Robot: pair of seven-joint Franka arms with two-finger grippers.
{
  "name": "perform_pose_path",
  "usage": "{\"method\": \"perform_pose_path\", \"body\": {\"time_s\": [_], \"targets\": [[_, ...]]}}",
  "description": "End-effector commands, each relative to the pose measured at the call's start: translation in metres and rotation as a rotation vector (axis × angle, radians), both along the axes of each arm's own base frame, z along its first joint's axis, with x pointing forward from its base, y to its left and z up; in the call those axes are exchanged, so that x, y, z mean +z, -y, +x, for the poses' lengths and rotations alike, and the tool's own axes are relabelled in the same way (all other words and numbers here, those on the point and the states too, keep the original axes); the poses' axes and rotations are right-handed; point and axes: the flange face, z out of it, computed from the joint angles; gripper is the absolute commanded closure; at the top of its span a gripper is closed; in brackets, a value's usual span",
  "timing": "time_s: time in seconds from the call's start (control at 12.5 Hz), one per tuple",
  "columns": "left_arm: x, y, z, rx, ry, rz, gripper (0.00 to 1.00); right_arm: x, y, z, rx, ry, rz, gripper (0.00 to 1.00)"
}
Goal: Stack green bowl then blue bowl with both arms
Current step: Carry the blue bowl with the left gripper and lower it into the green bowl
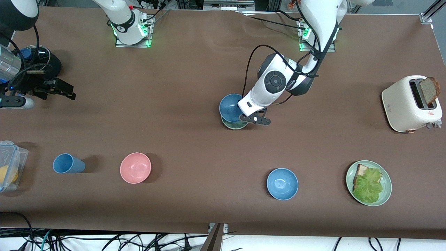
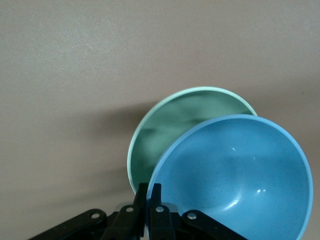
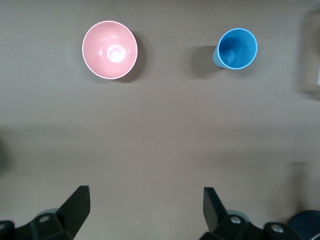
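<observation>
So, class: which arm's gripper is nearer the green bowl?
Left. The left gripper holds the blue bowl over the green bowl; the right gripper waits, open, toward the table's end.

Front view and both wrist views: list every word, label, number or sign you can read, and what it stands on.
No text can be read.
Toaster: a small red triangle sign, wording under it too small to read.
Left arm's wrist: faint lettering, too blurred to read.

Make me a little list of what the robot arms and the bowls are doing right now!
left gripper: shut on the blue bowl rim, over the green bowl
blue bowl: tilted, not nested yet
green bowl: on the table, mid-table
right gripper: open, empty, waiting above the table at the right arm's end
</observation>
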Motion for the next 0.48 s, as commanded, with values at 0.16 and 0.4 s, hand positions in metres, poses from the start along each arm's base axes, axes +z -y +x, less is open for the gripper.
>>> {"method": "perform_pose_path", "body": {"time_s": [0.16, 0.4], "targets": [[-0.011, 0.0, -0.003, 0.006, 0.015, 0.021, 1.0, 0.006, 0.002, -0.001, -0.003, 0.0, -0.003, 0.0], [0.003, -0.01, 0.014, 0.034, 0.034, 0.009, 1.0, 0.006, 0.003, -0.001, -0.004, 0.0, -0.003, 0.0]]}}
